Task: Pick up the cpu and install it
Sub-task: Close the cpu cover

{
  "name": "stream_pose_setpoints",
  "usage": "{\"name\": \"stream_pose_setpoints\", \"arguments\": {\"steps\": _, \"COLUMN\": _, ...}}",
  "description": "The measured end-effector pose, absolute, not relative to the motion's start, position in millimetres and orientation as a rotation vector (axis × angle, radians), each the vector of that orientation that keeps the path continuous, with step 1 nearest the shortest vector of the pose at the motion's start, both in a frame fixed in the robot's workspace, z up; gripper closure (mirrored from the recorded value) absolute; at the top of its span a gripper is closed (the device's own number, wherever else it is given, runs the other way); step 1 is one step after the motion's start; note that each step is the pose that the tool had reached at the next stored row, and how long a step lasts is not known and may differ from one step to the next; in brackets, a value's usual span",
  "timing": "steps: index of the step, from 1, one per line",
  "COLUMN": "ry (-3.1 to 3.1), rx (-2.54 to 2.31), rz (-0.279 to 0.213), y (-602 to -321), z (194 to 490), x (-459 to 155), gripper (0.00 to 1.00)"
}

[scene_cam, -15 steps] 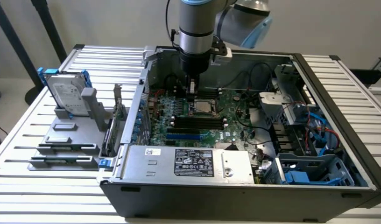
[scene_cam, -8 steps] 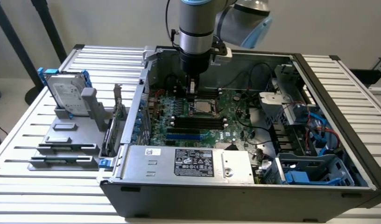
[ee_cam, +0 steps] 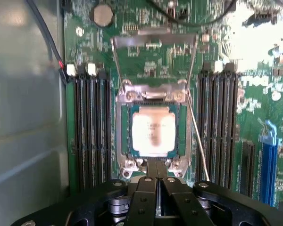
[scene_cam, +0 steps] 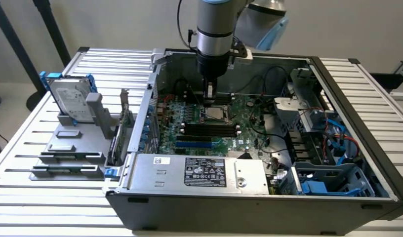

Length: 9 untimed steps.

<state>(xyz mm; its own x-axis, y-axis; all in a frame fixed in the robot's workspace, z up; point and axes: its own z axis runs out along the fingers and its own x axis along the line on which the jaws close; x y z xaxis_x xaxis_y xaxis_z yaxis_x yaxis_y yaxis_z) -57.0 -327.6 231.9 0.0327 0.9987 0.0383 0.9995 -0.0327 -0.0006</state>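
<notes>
Firmly shut and empty, the gripper hangs at the rim of the socket; whether the tips touch its frame is hard to tell. In the exterior view, the cpu lies flat in that socket, just toward five o'clock from the tips. Memory slots run at its six o'clock, and a hard drive stands outside the case at nine.

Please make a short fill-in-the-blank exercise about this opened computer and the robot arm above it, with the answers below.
1. The cpu lies flat in the ___ of the green motherboard.
2. The end effector beside it holds nothing, and its fingers are ___ (open/shut).
3. The hard drive with blue brackets stands upright ___ (inside/outside) the computer case.

Missing words: socket; shut; outside
</notes>
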Motion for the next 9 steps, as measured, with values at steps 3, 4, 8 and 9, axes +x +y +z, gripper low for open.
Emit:
{"name": "stream_pose_setpoints", "arguments": {"steps": 3, "ry": -2.163, "rx": -2.234, "rz": -0.049, "y": -329.2, "z": 238.7, "x": -43.3, "gripper": 0.89}}
{"name": "stream_pose_setpoints", "arguments": {"steps": 4, "ry": -2.161, "rx": -2.234, "rz": -0.05, "y": -329.8, "z": 241.2, "x": -38.8, "gripper": 0.89}}
{"name": "stream_pose_setpoints", "arguments": {"steps": 8, "ry": -2.156, "rx": -2.228, "rz": -0.06, "y": -331.9, "z": 250.0, "x": -20.5, "gripper": 0.89}}
{"name": "stream_pose_setpoints", "arguments": {"steps": 9, "ry": -2.155, "rx": -2.226, "rz": -0.064, "y": -332.1, "z": 251.4, "x": -16.0, "gripper": 0.89}}
